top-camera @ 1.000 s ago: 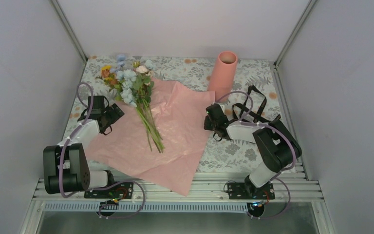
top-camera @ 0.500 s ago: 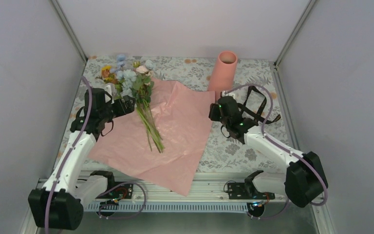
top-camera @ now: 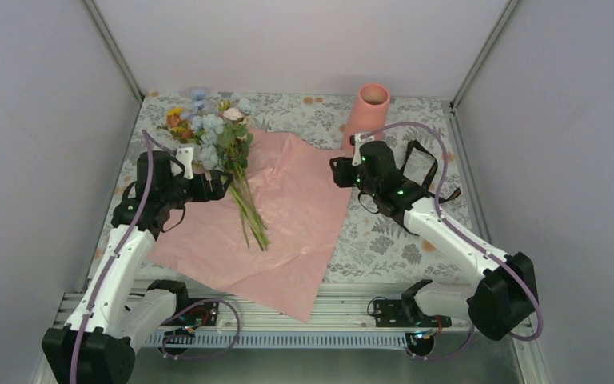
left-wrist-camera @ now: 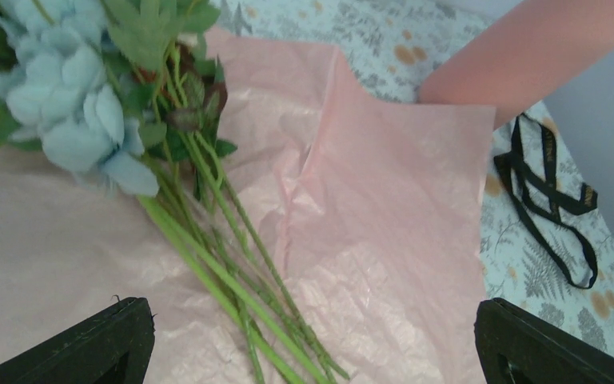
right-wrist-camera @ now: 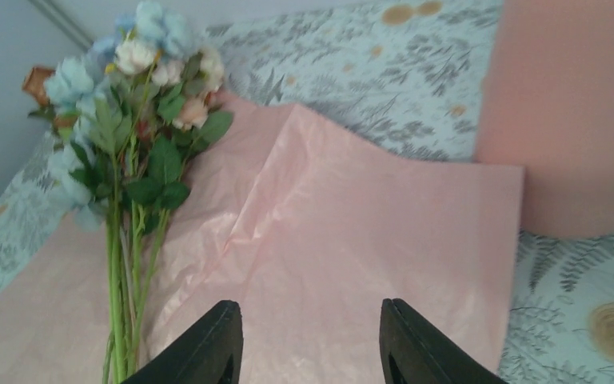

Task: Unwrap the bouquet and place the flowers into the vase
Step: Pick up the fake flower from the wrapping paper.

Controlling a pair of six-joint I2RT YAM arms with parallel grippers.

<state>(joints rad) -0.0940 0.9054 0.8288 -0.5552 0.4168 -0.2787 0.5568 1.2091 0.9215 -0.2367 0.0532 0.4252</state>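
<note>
The left hand (top-camera: 213, 186) is hovering with fingers spread wide, gripping nothing, just beside the flowers (top-camera: 214, 136). They are lying on the opened pink paper sheet (top-camera: 296, 216), blooms pointing toward the tabletop's (top-camera: 384, 240) far-left corner. The right hand (top-camera: 340, 171) is hanging over the sheet's right edge, partly spread and empty. The vase (top-camera: 368, 116) is standing upright just behind it, with a black ribbon (left-wrist-camera: 577, 198) lying nearby.

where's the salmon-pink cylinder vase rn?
Top view: salmon-pink cylinder vase stands upright at the back, right of centre, just beyond the far-right corner of the lilac-pink paper sheet.
</note>
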